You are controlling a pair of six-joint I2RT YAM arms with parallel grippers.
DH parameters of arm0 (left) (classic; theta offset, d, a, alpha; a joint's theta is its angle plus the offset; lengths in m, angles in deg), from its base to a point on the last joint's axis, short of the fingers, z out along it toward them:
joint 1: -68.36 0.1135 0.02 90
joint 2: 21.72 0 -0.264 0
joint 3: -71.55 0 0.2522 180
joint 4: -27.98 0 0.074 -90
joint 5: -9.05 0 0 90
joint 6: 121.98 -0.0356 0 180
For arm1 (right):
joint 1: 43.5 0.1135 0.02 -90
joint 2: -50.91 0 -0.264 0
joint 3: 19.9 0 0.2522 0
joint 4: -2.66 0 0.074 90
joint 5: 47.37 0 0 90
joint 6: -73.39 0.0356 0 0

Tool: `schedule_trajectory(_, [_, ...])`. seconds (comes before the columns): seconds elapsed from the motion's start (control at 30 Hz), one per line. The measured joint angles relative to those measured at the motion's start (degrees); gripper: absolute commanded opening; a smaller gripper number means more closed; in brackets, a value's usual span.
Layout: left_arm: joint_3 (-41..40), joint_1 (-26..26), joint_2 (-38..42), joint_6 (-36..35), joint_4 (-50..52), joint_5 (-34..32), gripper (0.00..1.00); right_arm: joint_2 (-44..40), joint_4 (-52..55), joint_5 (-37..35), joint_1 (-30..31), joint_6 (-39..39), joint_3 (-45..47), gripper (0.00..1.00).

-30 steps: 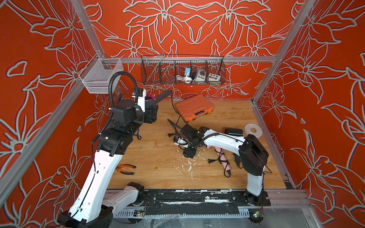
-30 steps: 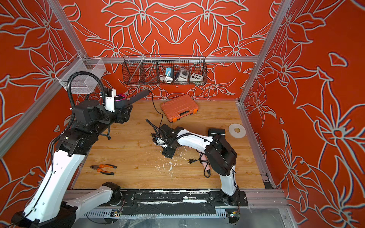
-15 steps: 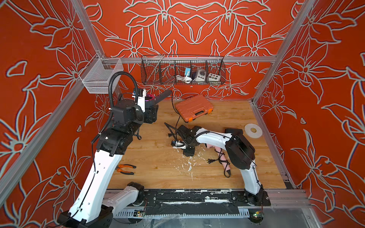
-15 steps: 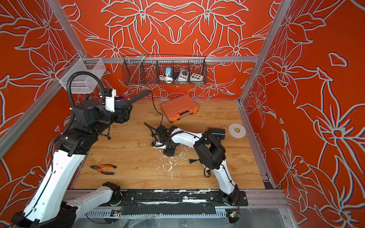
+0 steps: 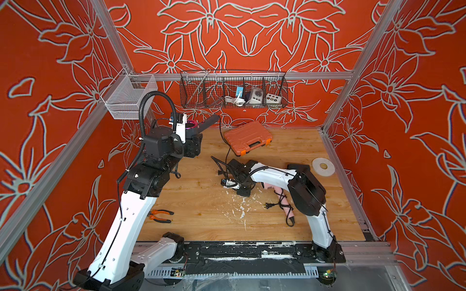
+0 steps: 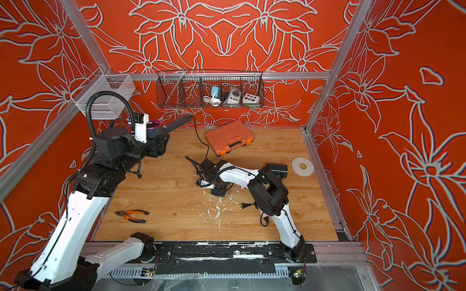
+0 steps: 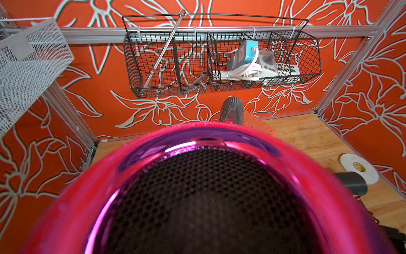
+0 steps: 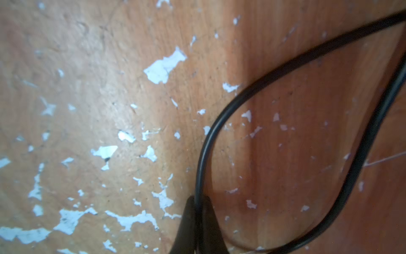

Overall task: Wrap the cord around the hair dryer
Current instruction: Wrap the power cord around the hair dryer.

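The hair dryer [image 5: 192, 125] [image 6: 154, 125], black with a shiny pink rear ring, is held up off the table at the back left by my left gripper [image 5: 193, 138] [image 6: 159, 139], shut on its body. Its handle [image 5: 209, 120] [image 7: 232, 107] points toward the back wall. The mesh rear end [image 7: 197, 180] fills the left wrist view, hiding the jaws. The black cord [image 5: 222, 136] [image 6: 199, 138] drops from the handle end to the table middle. There my right gripper [image 5: 235, 169] [image 6: 207, 169] [image 8: 197, 200] is shut on the cord [image 8: 219, 118], just above the wood.
An orange tool case [image 5: 248, 139] lies at the back. A pink hair dryer with its own cord and plug [image 5: 283, 201] lies under my right arm. Orange pliers [image 5: 160, 216], a tape roll [image 5: 323, 166], another black hair dryer and white flakes [image 5: 242, 201] are on the table. A wire basket [image 5: 233, 90] hangs behind.
My right gripper has shifted slightly left and its jaws have closed on the cord; the right elbow swung left. The left arm and hair dryer have not moved.
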Motion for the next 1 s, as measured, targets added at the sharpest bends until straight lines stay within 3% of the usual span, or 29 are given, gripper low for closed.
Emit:
schedule_trajectory(0.23, [0.02,0.00,-1.18,-0.17,0.00,0.20,0.00,-5.79,-0.50,1.84,-0.31,0.15,4.94,0.00])
schedule_trajectory(0.63, [0.02,0.42,-5.14,-0.83,0.02,-0.17,0.00,-41.62,0.81,10.47,-0.42,0.68,6.60,0.00])
schedule_trajectory(0.8, [0.90,0.76,-6.82,-0.79,0.24,0.52,0.00,-48.02,0.22,10.56,-1.22,1.33,5.81,0.00])
schedule_trajectory(1.0, [0.94,0.81,-7.67,-0.76,0.48,0.76,0.00,-53.88,-3.65,10.78,-6.27,4.55,5.09,0.00])
